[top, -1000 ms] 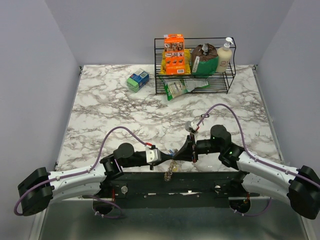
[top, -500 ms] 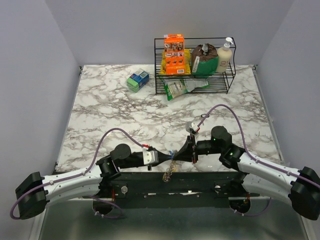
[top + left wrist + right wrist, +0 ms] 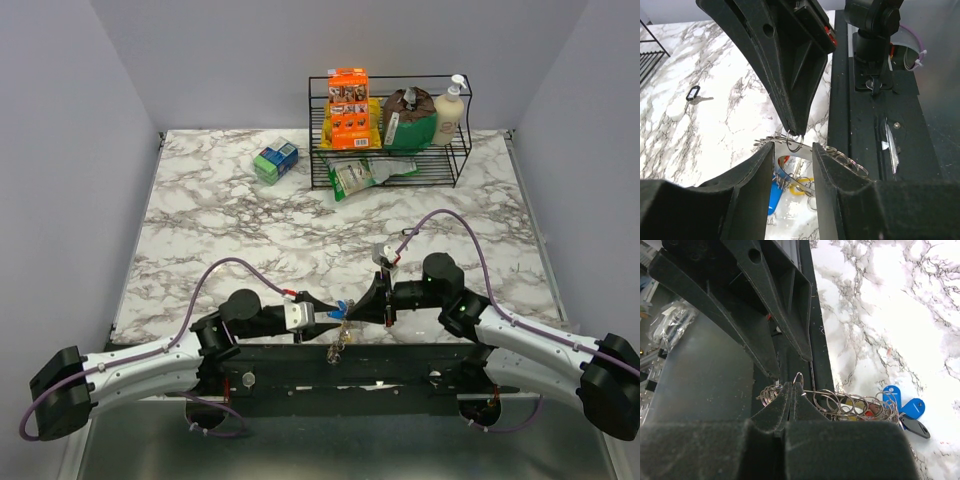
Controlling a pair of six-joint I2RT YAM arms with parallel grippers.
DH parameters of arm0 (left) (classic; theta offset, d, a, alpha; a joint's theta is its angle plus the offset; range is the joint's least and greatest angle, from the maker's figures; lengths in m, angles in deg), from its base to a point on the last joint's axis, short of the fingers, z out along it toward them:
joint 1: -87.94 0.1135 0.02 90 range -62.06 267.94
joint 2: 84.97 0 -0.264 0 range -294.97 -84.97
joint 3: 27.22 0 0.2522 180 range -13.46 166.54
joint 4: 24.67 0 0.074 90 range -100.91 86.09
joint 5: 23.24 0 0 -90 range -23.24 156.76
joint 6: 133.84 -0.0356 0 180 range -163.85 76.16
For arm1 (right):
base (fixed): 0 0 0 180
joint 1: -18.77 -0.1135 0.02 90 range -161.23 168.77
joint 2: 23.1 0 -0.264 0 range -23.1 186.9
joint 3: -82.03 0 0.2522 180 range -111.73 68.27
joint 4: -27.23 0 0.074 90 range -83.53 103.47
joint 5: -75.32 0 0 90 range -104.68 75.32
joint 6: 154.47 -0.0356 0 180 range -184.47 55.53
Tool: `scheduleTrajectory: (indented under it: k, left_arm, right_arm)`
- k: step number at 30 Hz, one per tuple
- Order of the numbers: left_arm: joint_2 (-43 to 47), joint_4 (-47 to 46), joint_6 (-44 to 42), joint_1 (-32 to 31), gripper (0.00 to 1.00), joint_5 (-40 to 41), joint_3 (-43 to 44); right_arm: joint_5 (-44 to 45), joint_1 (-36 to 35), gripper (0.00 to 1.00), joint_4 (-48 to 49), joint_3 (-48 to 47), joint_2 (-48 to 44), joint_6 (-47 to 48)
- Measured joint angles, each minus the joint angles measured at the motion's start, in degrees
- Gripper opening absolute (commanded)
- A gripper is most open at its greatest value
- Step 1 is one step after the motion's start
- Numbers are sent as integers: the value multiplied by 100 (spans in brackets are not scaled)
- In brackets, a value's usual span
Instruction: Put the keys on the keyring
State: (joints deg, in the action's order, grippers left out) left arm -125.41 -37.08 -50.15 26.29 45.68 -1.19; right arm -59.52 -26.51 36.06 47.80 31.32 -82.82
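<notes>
Marble table, wire rack at far edge. At near edge, both grippers tip to tip, keyring strung between them. Right gripper: fingers pressed together, pinching the keyring's coiled wire. Left gripper: fingers parted, straddling the keyring just beside that pinch; touching it or not, cannot tell. Keys bunched on the keyring at one end: blue heads, a yellow one, a black one. Off on the marble, one black-headed key lying flat, well apart from the bunch.
</notes>
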Motion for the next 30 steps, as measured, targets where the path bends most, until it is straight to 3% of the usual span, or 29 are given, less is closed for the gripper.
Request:
scheduleTrajectory:
  k: [7,14,30]
  left_arm:
    - [-59,-210,138,2,59,59,-90]
    - [15,-509,385,142,52,-26,-190]
    - [-841,-1342,1095,1139,51,-1685,-179]
  right_arm:
    - [-15,0,1,7,11,-31,48]
    - [-92,0,0,4,35,-85,107]
    - [-116,2,0,2,52,-149,195]
